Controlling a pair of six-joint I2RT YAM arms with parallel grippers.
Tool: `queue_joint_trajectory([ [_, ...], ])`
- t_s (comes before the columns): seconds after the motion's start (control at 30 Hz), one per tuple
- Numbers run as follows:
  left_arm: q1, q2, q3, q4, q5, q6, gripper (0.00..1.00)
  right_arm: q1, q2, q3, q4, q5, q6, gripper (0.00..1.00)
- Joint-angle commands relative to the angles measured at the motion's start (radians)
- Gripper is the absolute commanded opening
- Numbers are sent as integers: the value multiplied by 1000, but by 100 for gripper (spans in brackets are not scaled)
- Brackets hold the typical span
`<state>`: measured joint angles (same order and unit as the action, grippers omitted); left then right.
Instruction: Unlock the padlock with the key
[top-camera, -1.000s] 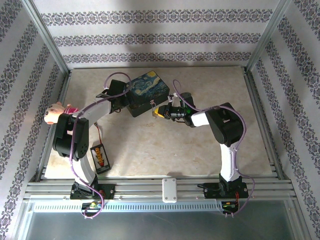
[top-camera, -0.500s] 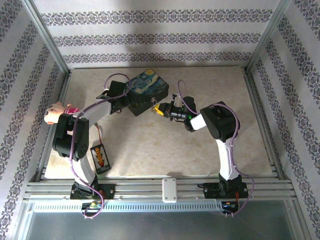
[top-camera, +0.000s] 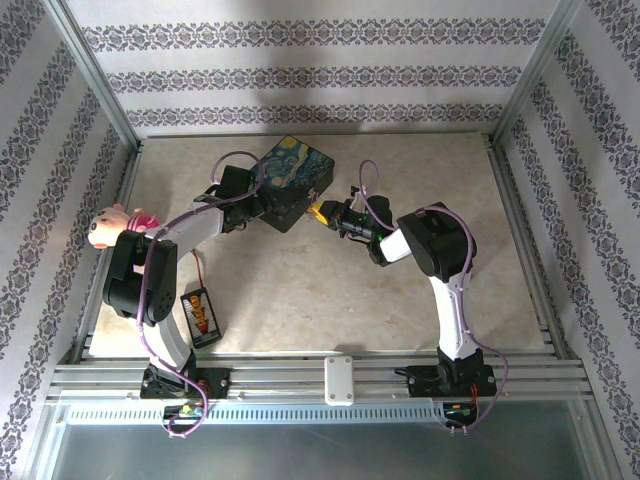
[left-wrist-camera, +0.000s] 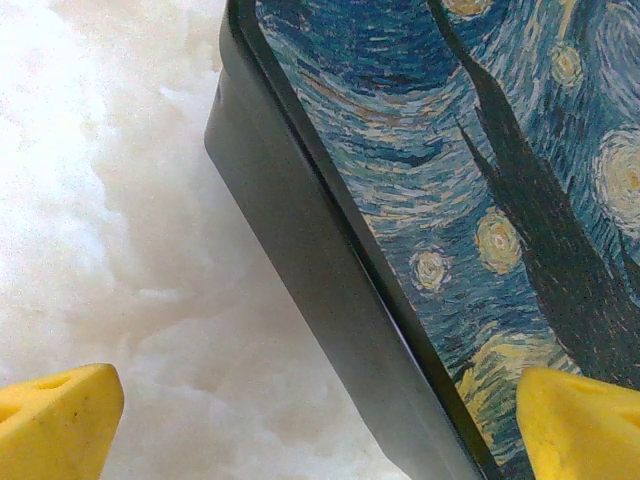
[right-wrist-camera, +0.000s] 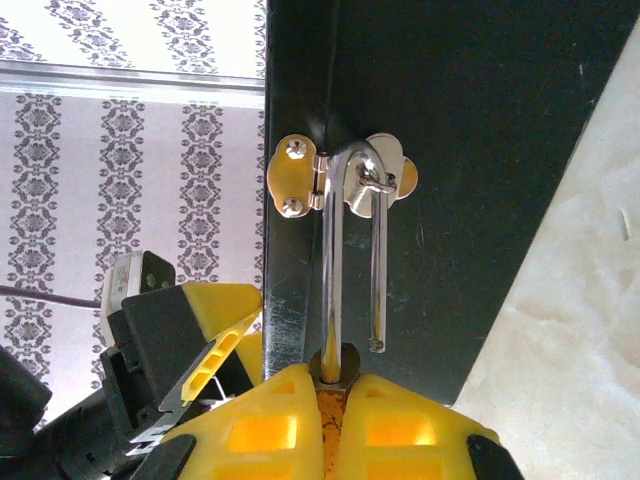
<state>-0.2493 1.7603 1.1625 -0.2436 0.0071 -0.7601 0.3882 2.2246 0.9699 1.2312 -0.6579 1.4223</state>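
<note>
Across the pale table (top-camera: 300, 300) the box (top-camera: 296, 170) has swung slightly as the right gripper (right-wrist-camera: 335, 400), clamped on the padlock (right-wrist-camera: 331, 270) hanging from its latch (right-wrist-camera: 296, 178), pressed in, left gripper (left-wrist-camera: 320, 420) gaping astride its edge; the shackle (right-wrist-camera: 378, 270) ending free suggests it is unlocked.

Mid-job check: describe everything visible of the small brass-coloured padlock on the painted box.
The small brass-coloured padlock shows mainly its thin silvery U-shaped shackle, hooked through the ring of the silvery latch on the black side of the painted box. The long leg runs into a sliver of brass body pinched between the yellow fingers of the shut right gripper; the short leg ends free, seemingly out of the body.
</note>
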Motion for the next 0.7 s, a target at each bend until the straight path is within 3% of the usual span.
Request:
queue_joint_trajectory([
  [0.0,-7,1,-27,-98,-21,4,99,-24,10,61,154,72,0,0],
  [0.67,-6,-54,30,-115,-52,25,99,-42,29,77,111,70,-47,0],
])
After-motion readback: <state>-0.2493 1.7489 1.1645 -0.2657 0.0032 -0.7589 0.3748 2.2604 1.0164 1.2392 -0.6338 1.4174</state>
